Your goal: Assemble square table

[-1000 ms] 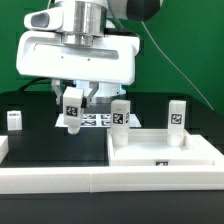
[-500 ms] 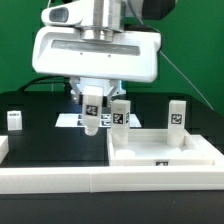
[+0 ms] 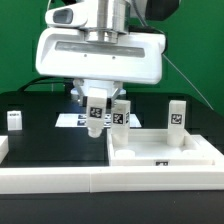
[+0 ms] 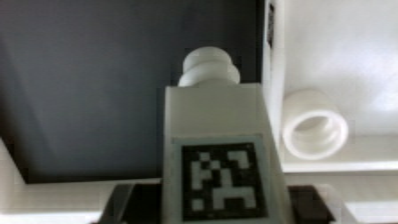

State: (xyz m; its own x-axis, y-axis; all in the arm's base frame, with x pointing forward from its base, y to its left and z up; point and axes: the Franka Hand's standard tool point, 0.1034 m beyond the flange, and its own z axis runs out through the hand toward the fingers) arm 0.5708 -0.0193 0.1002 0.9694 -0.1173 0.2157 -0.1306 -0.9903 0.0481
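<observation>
My pincer is clamped on a tagged white leg, upright, peg end down, over the black surface, just beside the square top, at its corner on the exterior view's left

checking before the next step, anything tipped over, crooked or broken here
Nothing stands out. The held leg hangs upright, the two loose legs stand upright, and the square tabletop lies flat, with no visible damage.

We see bare black surface at the exterior view's left of the gripped leg — an upright leg crowds opposite.
</observation>
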